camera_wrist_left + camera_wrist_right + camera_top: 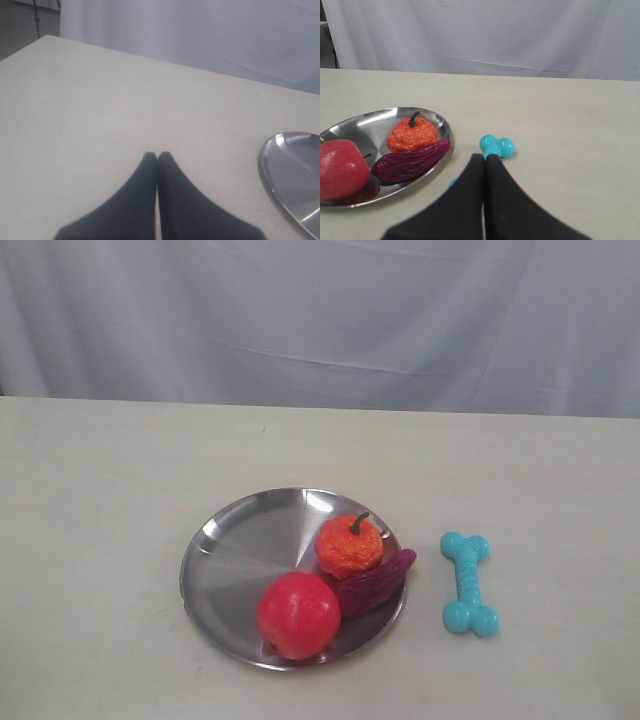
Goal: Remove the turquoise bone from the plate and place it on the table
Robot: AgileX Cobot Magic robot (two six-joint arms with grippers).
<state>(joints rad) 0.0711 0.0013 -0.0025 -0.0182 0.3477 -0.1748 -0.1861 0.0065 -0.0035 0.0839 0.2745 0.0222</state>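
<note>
The turquoise bone [468, 585] lies flat on the table [100, 490], just right of the silver plate [235, 550] and apart from its rim. Neither gripper appears in the exterior view. In the right wrist view my right gripper [485, 156] is shut with nothing between its fingers. Those fingers hide most of the bone [496, 145]; one knobby end shows past the tips, beside the plate [362, 127]. My left gripper [158, 154] is shut and empty over bare table, with the plate's rim [292, 170] off to one side.
On the plate sit a red apple [298, 614], an orange pumpkin [350, 545] and a purple sweet potato [375, 583] that overhangs the rim towards the bone. A white curtain [320, 310] hangs behind the table's far edge.
</note>
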